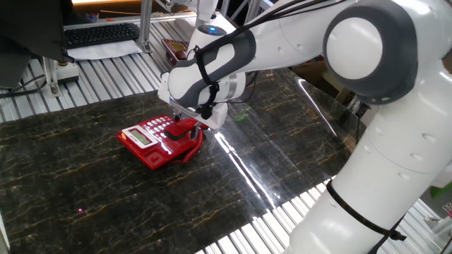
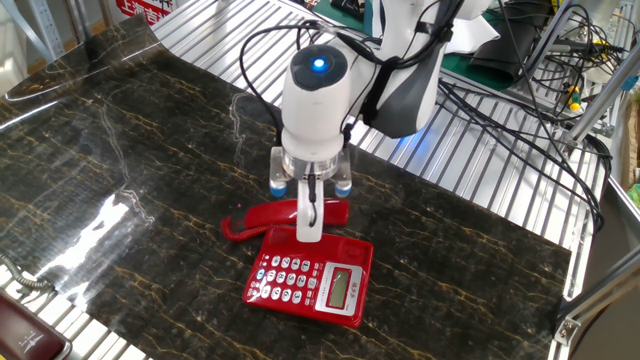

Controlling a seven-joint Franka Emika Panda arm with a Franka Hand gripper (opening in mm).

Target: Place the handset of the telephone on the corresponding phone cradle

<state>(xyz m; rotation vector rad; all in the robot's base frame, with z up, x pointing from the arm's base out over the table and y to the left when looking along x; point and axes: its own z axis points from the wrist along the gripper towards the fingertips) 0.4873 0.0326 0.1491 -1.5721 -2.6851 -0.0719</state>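
Note:
The bright red telephone (image 1: 147,140) lies on the dark marble table, keypad and small display facing up; it also shows in the other fixed view (image 2: 312,277). The glossy red handset (image 2: 262,213) lies lengthwise along the phone's cradle side (image 2: 345,243), partly past the base's edge. My gripper (image 2: 309,226) points straight down and is shut on the handset's middle (image 1: 188,130). I cannot tell whether the handset rests in the cradle or hovers just above it. The coiled cord is clearly visible.
A dark maroon phone (image 1: 181,49) sits on the slatted metal surface behind the table, and shows at the other view's bottom left corner (image 2: 25,340). A keyboard (image 1: 99,33) lies at the back left. Cables hang at the right (image 2: 540,60).

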